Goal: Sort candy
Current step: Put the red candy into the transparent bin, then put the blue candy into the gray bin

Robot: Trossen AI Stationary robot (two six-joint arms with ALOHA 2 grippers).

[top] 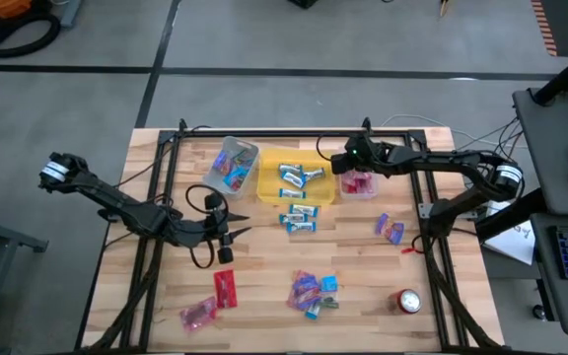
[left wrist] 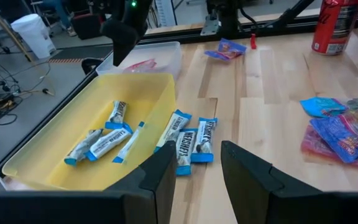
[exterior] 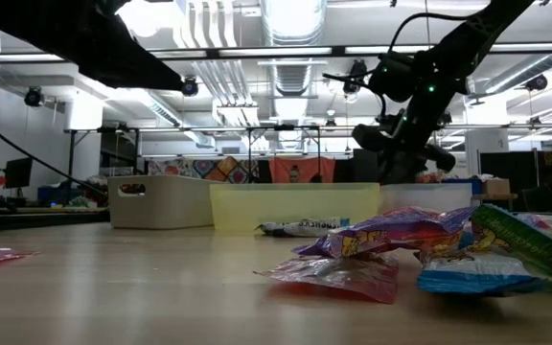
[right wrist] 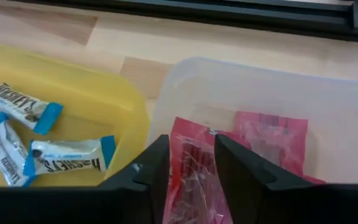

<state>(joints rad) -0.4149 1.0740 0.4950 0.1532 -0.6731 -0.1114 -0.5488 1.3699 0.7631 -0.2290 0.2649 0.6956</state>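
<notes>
My right gripper (right wrist: 191,165) hangs open over the clear bin (right wrist: 241,68) at the far right. A red-pink candy (right wrist: 194,140) shows in the gap between its fingers, beside a second red-pink piece (right wrist: 272,134) on the bin floor. My left gripper (left wrist: 199,168) hovers open and empty near the yellow tray (left wrist: 160,93), pointing at the blue-and-white candy (left wrist: 107,140) on the table against its near side. More blue-and-white pieces (top: 301,219) lie inside the tray. Loose candy lies in a mixed pile (top: 311,292). My right gripper has one finger on either side of the red-pink candy's upper part (right wrist: 191,149), coming slanting from above. Whether the fingers touch the wrapper, I cannot tell. The candy's far end lies in the bin.
A second clear bin (top: 233,165) with mixed pieces stands left of the yellow tray. Red-pink pieces (top: 225,288) lie near the front left, blue-purple ones (top: 390,229) at the right. A red and silver can (top: 408,301) stands at the front right.
</notes>
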